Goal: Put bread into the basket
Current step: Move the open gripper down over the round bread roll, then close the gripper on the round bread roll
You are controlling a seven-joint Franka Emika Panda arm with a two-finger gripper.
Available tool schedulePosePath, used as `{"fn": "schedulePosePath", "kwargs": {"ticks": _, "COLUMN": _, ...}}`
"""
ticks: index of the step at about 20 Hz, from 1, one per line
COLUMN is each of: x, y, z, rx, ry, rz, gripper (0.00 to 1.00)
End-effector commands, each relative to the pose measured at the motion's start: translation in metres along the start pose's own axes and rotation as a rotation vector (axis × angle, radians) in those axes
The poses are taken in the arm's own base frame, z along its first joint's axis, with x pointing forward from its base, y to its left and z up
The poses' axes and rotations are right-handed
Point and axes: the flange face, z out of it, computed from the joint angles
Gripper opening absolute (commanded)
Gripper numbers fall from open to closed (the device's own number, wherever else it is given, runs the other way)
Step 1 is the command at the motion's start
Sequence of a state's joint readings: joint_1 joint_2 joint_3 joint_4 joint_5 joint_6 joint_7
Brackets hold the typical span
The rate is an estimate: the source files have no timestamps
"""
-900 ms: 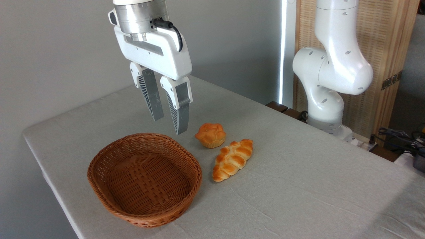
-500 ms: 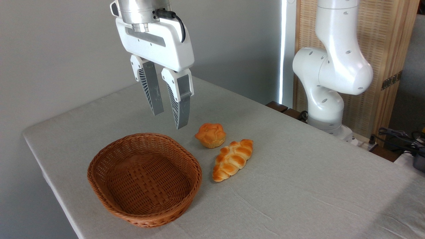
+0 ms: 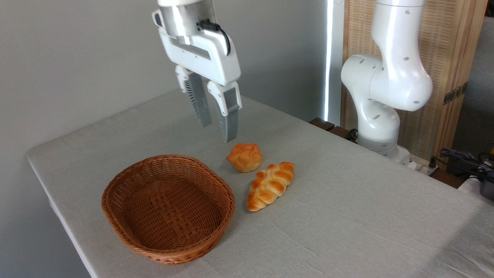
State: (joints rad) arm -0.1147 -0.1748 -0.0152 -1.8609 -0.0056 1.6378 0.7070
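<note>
One view only, the fixed camera, and it shows most of the table (image 3: 347, 216). The gripper (image 3: 218, 131) hangs in the air with its two ribbed fingers (image 3: 230, 121) pointing down and a little to the right, parted by a wide gap and holding nothing. The bread (image 3: 244, 156), the small round bun with the knotted top, sits upright on the cloth just below the finger tips and slightly to their right in the picture; it is untouched, and how far in front of or behind the fingers it lies cannot be told from this angle. Being round, the bun has no long axis to line up with, so any finger heading should do, and the present gap looks wider than the bun, so my judgement is that the fingers need not spread wider before coming down around it. The braided loaf (image 3: 270, 185) lies just to the bun's lower right, close but apart from it, its long axis running from lower left to upper right; a finger coming down on that side has little room. The basket (image 3: 115, 216) stands empty, with its near rim just beside the bun on the left, so the carry afterwards is a short one leftward.
</note>
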Motion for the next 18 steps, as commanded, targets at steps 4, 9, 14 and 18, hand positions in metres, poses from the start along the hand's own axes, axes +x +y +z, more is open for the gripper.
{"fn": "schedulePosePath", "kwargs": {"ticks": 4, "x": -0.012, "y": 0.072, "z": 0.073, "rx": -0.054, "ry": -0.032, "rz": 0.113, "gripper": 1.00}}
{"fn": "schedulePosePath", "kwargs": {"ticks": 9, "x": -0.006, "y": 0.098, "z": 0.120, "rx": -0.072, "ry": -0.054, "rz": 0.159, "gripper": 1.00}}
{"fn": "schedulePosePath", "kwargs": {"ticks": 14, "x": 0.004, "y": 0.104, "z": 0.140, "rx": -0.110, "ry": 0.046, "rz": 0.127, "gripper": 1.00}}
{"fn": "schedulePosePath", "kwargs": {"ticks": 18, "x": 0.005, "y": 0.111, "z": 0.156, "rx": -0.121, "ry": 0.017, "rz": 0.144, "gripper": 1.00}}
